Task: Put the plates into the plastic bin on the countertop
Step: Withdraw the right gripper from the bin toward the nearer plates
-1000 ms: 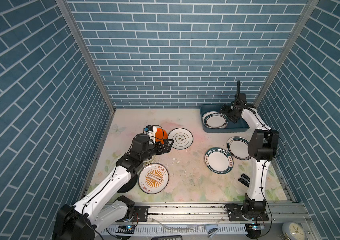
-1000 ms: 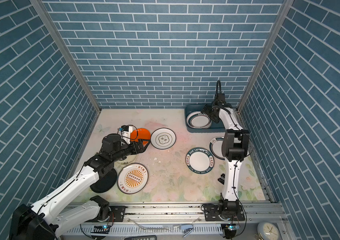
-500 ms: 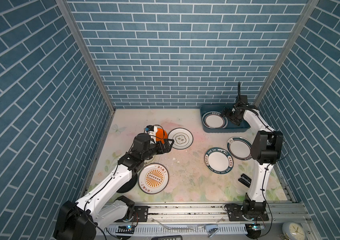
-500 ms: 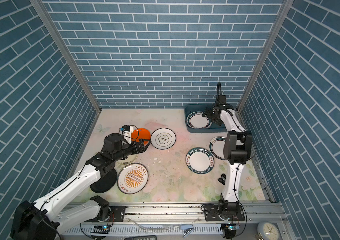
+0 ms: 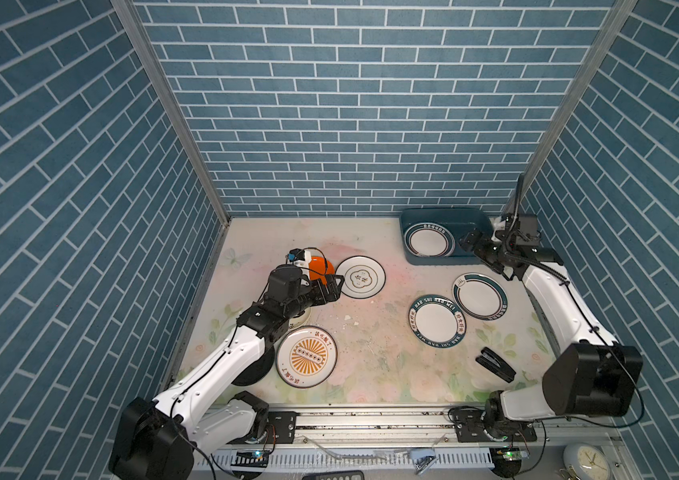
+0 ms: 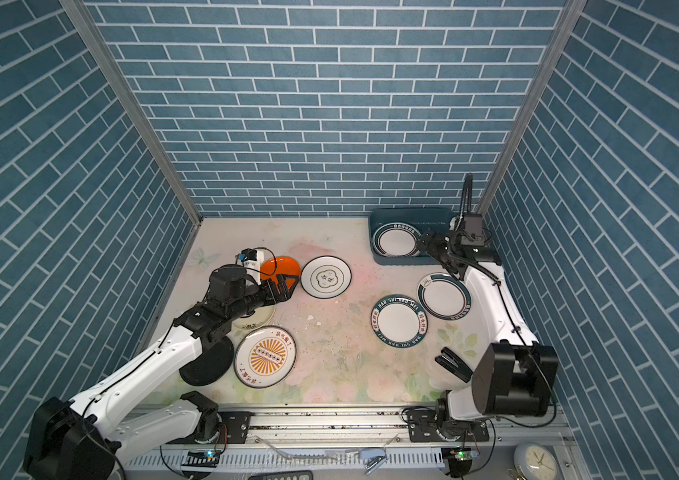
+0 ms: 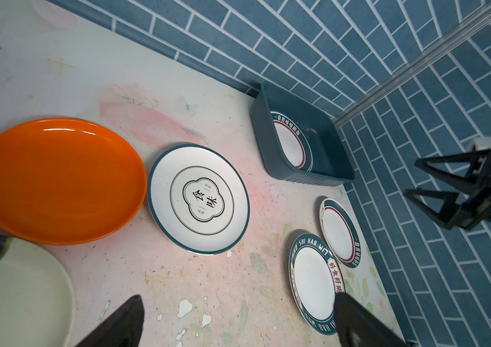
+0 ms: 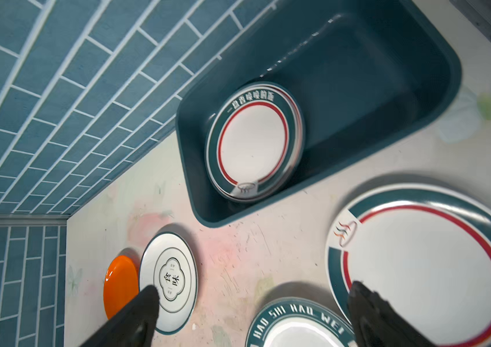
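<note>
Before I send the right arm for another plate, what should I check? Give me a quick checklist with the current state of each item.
1. Right tool empty: ok, jaws open, nothing between them.
2. Left tool empty: ok, open over the countertop.
3. Room in the plastic bin: ok, two teal-rimmed plates sit stacked at one end and the rest of the floor is bare.
4. That plate lying flat: cannot tell.
5. Nearest plate free of the lettered plate: cannot tell, their rims are very close.
6. Stapler clear of the plates: ok, it lies apart near the front.
</note>
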Robot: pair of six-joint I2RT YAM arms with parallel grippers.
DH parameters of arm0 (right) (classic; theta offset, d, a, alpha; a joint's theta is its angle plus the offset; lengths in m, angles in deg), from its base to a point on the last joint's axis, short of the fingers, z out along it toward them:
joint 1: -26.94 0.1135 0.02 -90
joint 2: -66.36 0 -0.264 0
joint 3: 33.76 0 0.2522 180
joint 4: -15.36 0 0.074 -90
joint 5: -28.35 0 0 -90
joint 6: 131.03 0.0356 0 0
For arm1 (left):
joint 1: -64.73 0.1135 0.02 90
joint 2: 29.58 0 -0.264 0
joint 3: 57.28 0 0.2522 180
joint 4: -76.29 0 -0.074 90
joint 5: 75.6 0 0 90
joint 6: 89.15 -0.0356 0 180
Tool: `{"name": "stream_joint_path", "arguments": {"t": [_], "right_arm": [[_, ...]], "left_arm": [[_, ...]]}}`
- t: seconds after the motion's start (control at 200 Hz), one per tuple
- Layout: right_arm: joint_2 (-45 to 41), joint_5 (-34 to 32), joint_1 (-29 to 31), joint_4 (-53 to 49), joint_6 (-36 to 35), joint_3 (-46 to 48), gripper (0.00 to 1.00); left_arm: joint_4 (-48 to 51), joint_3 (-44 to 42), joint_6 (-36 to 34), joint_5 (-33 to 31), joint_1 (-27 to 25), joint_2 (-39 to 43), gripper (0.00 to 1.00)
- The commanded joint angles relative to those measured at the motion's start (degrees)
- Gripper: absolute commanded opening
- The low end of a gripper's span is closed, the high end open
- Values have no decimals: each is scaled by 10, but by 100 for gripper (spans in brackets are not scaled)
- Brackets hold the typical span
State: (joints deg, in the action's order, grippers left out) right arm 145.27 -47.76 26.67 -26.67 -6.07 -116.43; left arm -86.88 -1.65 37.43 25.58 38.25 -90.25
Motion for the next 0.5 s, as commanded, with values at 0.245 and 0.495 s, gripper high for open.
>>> {"name": "stream_joint_path", "arguments": {"t": [0.245, 0.495], "right_arm": [[-236, 24, -65, -31, 66, 216, 94], [-295, 29, -82, -35, 80, 272, 89]], "left_arm": [[-4, -17, 0, -36, 4, 12, 100], [-45, -17, 63, 26, 4, -15, 99]]}}
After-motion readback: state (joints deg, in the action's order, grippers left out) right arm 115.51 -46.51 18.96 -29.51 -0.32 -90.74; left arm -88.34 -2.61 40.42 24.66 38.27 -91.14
